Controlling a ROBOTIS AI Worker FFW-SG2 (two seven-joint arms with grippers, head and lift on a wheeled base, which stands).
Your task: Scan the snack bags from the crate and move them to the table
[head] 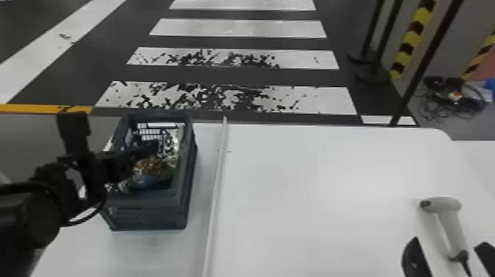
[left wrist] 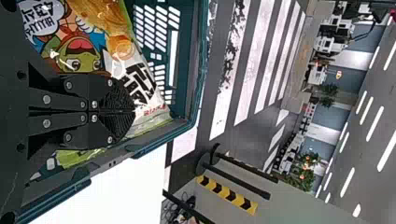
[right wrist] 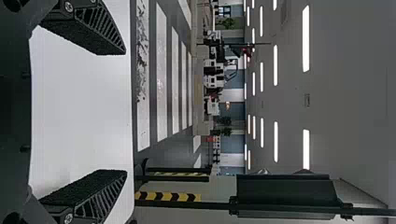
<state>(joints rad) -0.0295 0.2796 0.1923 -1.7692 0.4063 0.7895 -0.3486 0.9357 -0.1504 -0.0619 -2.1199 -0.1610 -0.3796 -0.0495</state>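
Nearest, toward four o'clock in the head view, the right end effector (head: pixel 449 242) stands wide, with the scanner (head: pixel 453 228) lying on the bench (head: pixel 316 206) below its empty fingers. Farther, around nine o'clock, the left end effector (left wrist: pixel 133 112) is narrow, fingers together against a snack bag (left wrist: pixel 77 51) in the crate (head: pixel 147 217); I cannot tell if it's pinched. The task looks early: picking, scanning and setting down appear left to do.
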